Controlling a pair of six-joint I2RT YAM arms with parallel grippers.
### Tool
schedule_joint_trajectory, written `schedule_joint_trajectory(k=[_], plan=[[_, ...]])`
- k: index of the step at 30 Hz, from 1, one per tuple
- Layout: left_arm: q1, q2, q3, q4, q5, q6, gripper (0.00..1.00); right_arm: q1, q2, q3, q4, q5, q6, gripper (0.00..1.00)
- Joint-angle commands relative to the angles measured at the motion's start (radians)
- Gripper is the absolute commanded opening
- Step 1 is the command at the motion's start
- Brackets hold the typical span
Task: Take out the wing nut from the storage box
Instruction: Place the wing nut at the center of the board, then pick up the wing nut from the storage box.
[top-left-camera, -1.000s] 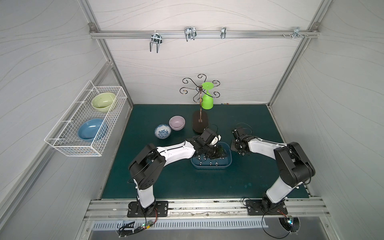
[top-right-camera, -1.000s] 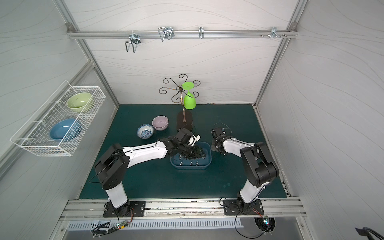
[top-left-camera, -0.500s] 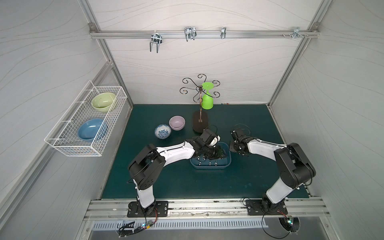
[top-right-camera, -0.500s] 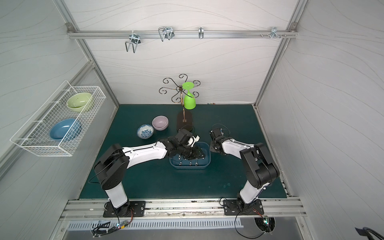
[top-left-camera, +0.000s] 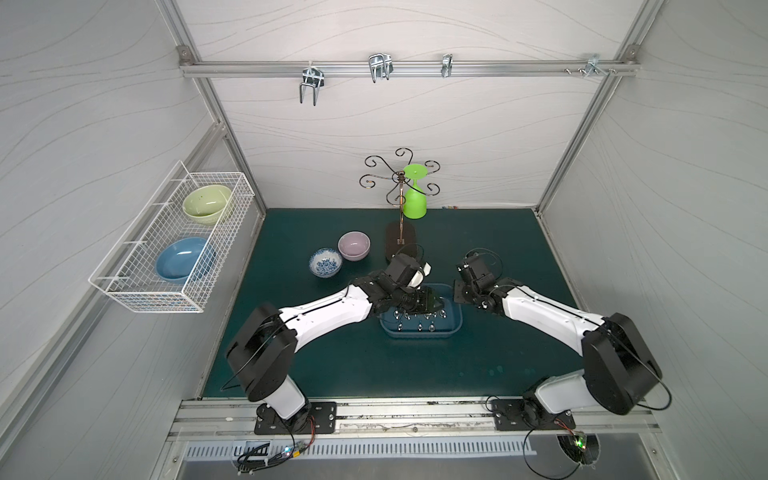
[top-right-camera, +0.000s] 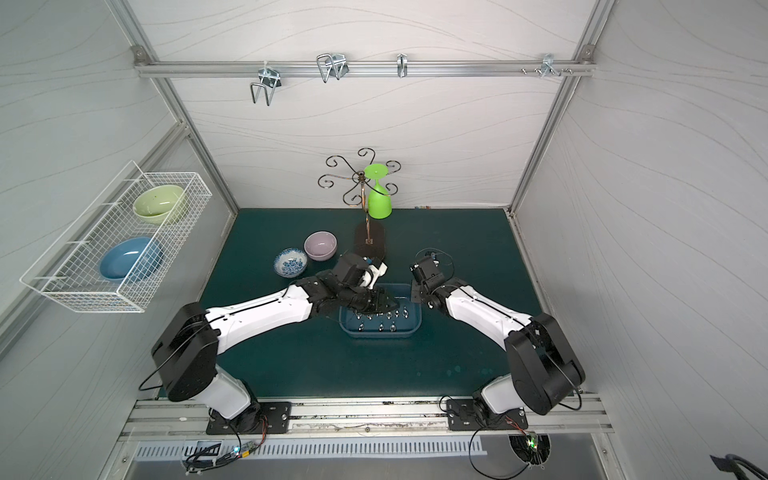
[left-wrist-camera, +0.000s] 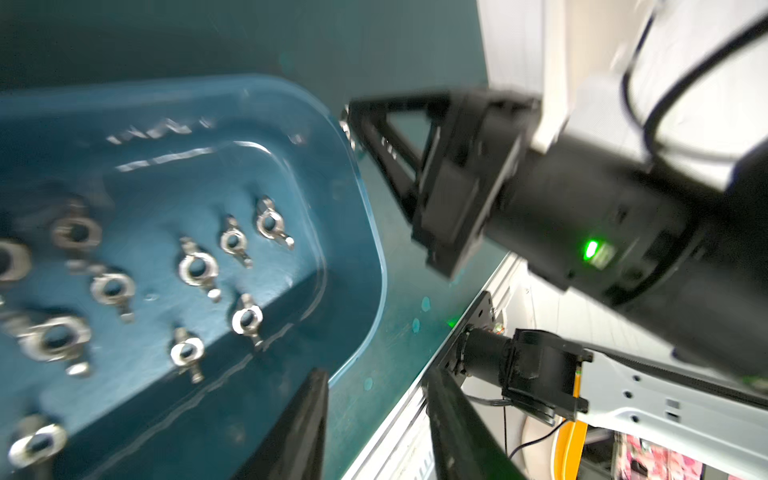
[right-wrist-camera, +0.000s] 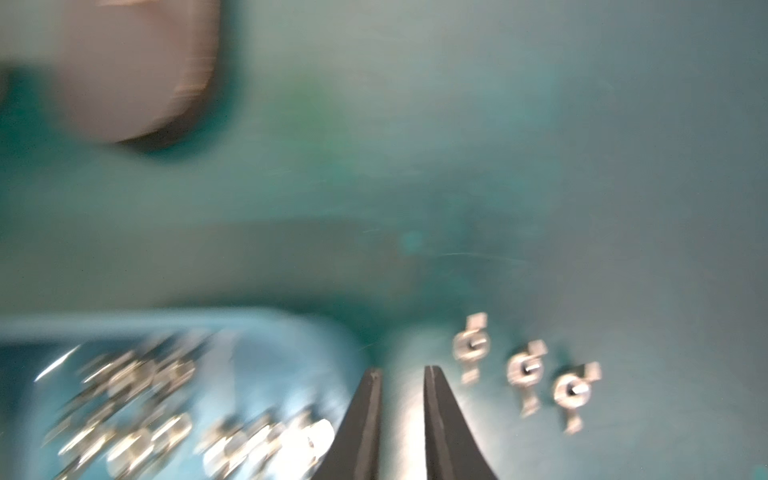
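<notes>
Right wrist view, Mia: the right tool (right-wrist-camera: 404, 370) hangs with its two tips a little apart and nothing between them. It is over the desk (right-wrist-camera: 415, 174), just beside a rounded corner of the storage box (right-wrist-camera: 257, 322). Three wing nuts (right-wrist-camera: 525, 370) lie on the desk next to it, outside the box.

Agreed, Tom, though that picture is smeared. The left wrist view is clearer. The left tool (left-wrist-camera: 376, 372) is spread and empty over the box's rim. The other wing nuts (left-wrist-camera: 197, 268) lie scattered flat on the box floor, most of them apart from one another.

So you'd judge the next pick falls to the right tool?

Likely. I'd choose one with free space around it, such as the nut nearest the end wall (left-wrist-camera: 272, 222). Turn the wrist so the tips straddle its round body, and lower until they nearly meet the floor. Then press together slowly, because thin metal on slick plastic may skate away.

And the lift?

Straight up past the flared rim before swinging out. Keep clear of the left tool, which is still over the box. Set the nut down beside the three on the desk.
</notes>
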Motion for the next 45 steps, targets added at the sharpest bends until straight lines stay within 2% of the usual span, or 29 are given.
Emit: schedule_joint_trajectory(k=[1,5,9,12,21,29,45], plan=[[0.099,-0.078,-0.087,0.001,-0.043,0.005,0.44,0.087,0.004,0.048,-0.052,0.008,-0.011,0.22],[0.212,-0.159,-0.216,0.013,-0.070,-0.038,0.44,0.201,0.104,0.131,-0.046,0.014,0.010,0.25],[0.273,-0.218,-0.315,0.044,-0.093,-0.085,0.44,0.230,0.229,0.189,-0.004,-0.056,0.057,0.26],[0.278,-0.251,-0.366,0.075,-0.099,-0.105,0.44,0.229,0.293,0.230,0.013,-0.076,0.069,0.28],[0.280,-0.280,-0.397,0.073,-0.091,-0.089,0.44,0.216,0.404,0.294,0.003,-0.091,0.105,0.29],[0.280,-0.274,-0.394,0.079,-0.072,-0.076,0.44,0.206,0.435,0.300,-0.009,-0.057,0.125,0.30],[0.280,-0.270,-0.388,0.082,-0.059,-0.069,0.44,0.184,0.487,0.339,0.004,-0.068,0.135,0.29]])
